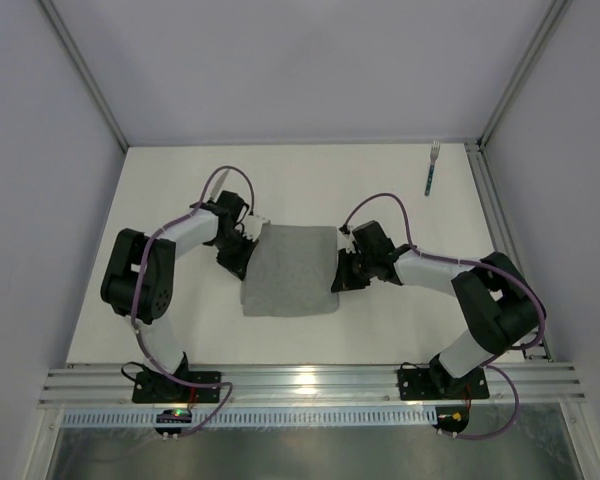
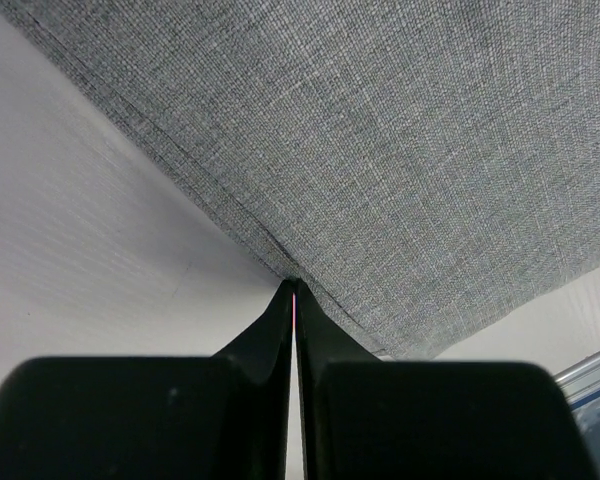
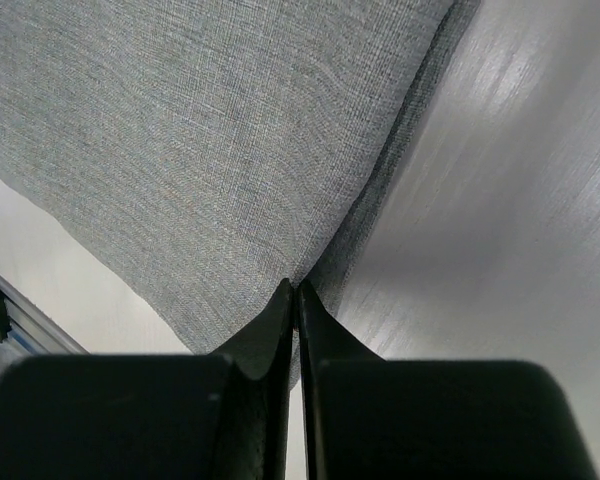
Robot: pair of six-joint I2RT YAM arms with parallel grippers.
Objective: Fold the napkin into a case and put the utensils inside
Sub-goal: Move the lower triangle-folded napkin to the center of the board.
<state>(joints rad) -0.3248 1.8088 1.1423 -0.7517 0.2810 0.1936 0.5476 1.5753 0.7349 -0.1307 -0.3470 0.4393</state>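
Observation:
The grey napkin [image 1: 292,270] lies flat in the middle of the table, roughly square. My left gripper [image 1: 248,258] is at its left edge. In the left wrist view the jaws are shut, and the left gripper [image 2: 294,290] pinches the hem of the napkin [image 2: 380,150], where a small crease runs into the tips. My right gripper [image 1: 341,274] is at the napkin's right edge. There too the jaws are shut, and the right gripper [image 3: 296,288] nips the border of the napkin [image 3: 200,140]. Of the utensils, a fork [image 1: 432,168] with a teal handle lies far back on the right.
The metal frame rail [image 1: 495,215] runs along the table's right side, close to the fork. A slotted rail [image 1: 310,382] carrying both arm bases borders the near edge. Bare white table [image 1: 180,180] surrounds the napkin.

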